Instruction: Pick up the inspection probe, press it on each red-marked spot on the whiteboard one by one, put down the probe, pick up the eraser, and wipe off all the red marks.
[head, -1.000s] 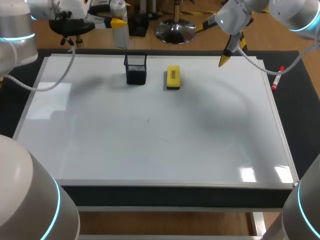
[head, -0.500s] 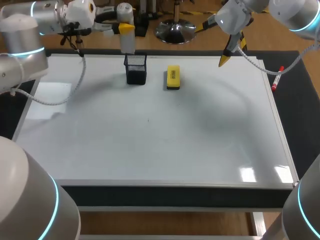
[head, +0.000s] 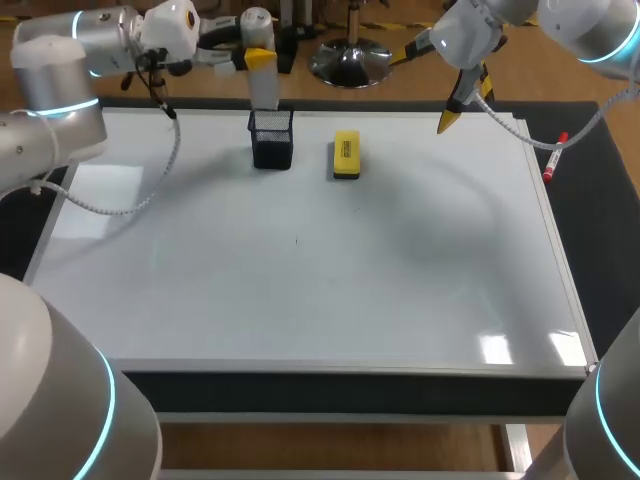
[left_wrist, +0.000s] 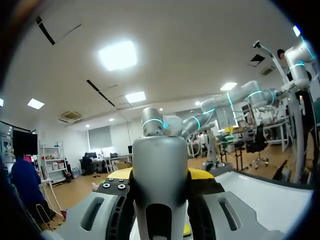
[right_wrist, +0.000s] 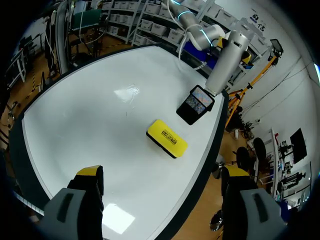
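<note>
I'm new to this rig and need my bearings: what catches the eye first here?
The left pincer grips a pale grey cylindrical probe upright over the black mesh cup at the far edge of the large white whiteboard, with a yellow block eraser lying beside the cup. The board shows no red marks that I can make out, and the right pincer hangs open above it.

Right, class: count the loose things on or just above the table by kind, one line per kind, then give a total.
probe: 1
mesh holder: 1
eraser: 1
marker: 1
Total: 4
</note>
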